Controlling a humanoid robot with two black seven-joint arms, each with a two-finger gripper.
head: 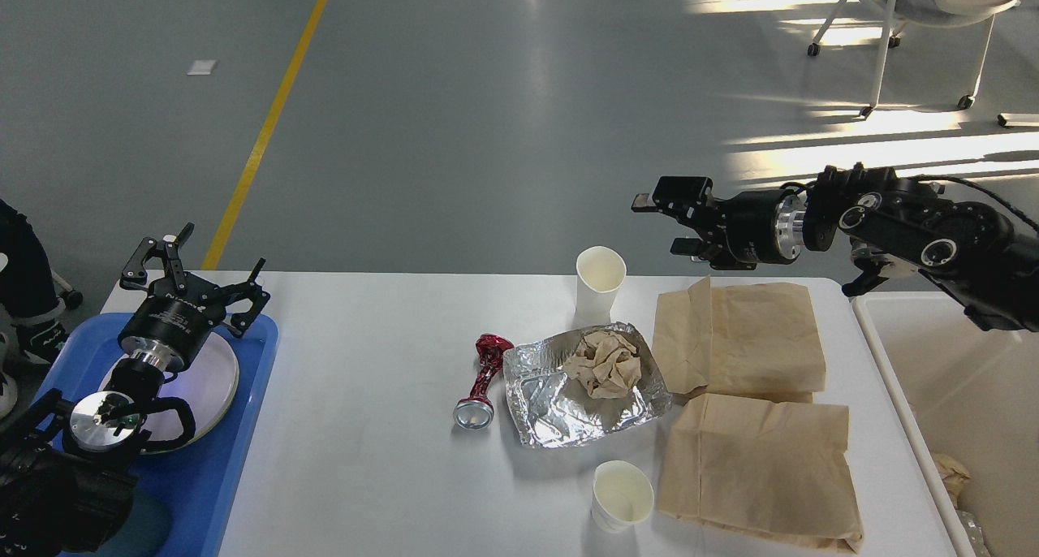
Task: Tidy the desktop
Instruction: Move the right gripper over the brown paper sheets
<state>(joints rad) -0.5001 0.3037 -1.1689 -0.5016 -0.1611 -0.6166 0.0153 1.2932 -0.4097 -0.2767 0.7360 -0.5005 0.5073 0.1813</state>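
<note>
Spanning left-right, desktop (381,427), long axis crosswise

Black jointed arms with silver metal rings, black cables, two-fingered ends.

On the desktop (365,427) lie a foil tray (584,386), two paper cups and paper bags (751,403).

We see a white desktop (373,459), blue tray (235,451), white plate (215,378), shiny silver foil tray (560,415), beige crumpled napkin (605,364), red metallic crushed can (480,378), two plain brown paper bags (755,338) and two white cups (599,279).
</note>
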